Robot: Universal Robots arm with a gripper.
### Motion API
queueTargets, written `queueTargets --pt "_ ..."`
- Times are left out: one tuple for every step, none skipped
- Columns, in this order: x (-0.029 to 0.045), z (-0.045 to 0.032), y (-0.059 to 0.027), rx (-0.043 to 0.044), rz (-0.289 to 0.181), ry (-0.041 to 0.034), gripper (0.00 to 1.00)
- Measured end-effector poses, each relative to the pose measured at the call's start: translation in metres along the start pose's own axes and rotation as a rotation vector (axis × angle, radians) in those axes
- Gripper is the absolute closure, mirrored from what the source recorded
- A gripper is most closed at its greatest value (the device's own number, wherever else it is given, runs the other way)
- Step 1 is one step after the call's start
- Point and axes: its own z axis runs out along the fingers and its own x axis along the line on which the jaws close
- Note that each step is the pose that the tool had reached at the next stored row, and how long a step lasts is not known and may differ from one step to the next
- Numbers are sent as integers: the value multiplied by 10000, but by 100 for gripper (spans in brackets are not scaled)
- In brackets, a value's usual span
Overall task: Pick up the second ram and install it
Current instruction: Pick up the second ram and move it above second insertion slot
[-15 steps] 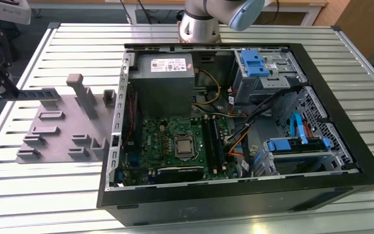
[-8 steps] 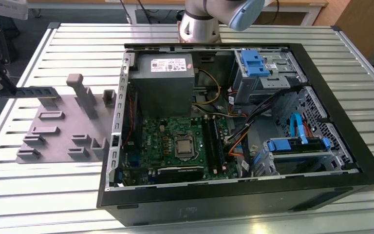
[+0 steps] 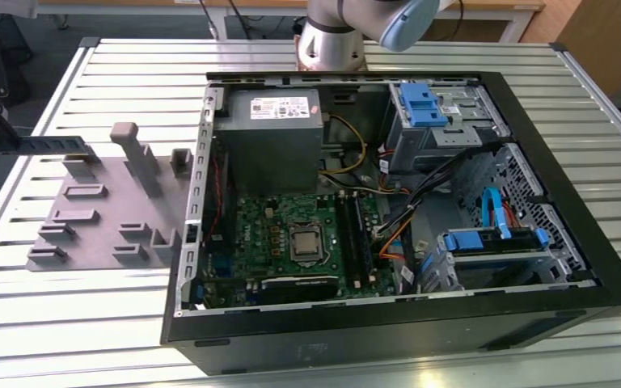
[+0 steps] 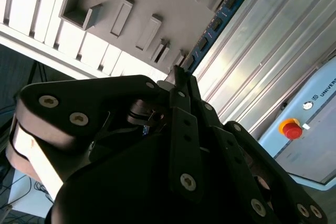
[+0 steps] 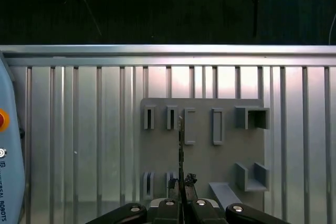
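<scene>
We see the ram, a narrow blue stick with black chips, pinched near its middle between the jaws of the gripper. It lies roughly level, and one end reaches out over a grey holder plate. The plate sits on the exterior view's left of an open computer case.

In the second wrist view the ram runs away from the gripper along the plate's edge. In the first wrist view we meet it edge-on, a thin line rising from the gripper.

The arm's base stands at the far edge of the slatted metal worktop, behind the case. The gripper comes into the exterior view from its left edge.

On the plate the first wrist view gives us four narrow slots in the farther row and two broad open brackets. We cannot tell whether the ram touches any of them.

Inside the case we count:
- one grey power supply;
- one green motherboard just below it, with long black slots;
- two blue drive brackets, one at the far corner and one at the near corner.

A pale box with one red button lies on the worktop near the plate.
</scene>
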Motion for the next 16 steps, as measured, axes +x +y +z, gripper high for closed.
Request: queueTargets --pt "-1 -19 0 1 0 0 86" --pt "-1 -38 0 1 0 -1 86" --pt "-1 -56 1 2 0 -1 86" --pt "-2 -75 1 1 0 -1 86" --pt "-2 -95 1 1 0 -1 86" --pt "-3 -114 1 0 0 0 86" --pt "-3 -132 1 1 0 0 86" --pt "-4 -153 2 1 0 0 86" --pt "-4 -173 2 2 0 -1 86" --pt "-5 -192 2 2 0 -1 86" --pt "-5 -210 2 1 0 -1 86" --pt "-6 -228 2 0 0 0 86" --pt "-6 -244 2 1 0 0 86" --pt "-6 -257 3 1 0 -1 86" --pt "-6 -264 3 1 0 -1 86" --pt "-6 -264 3 3 0 -2 86"
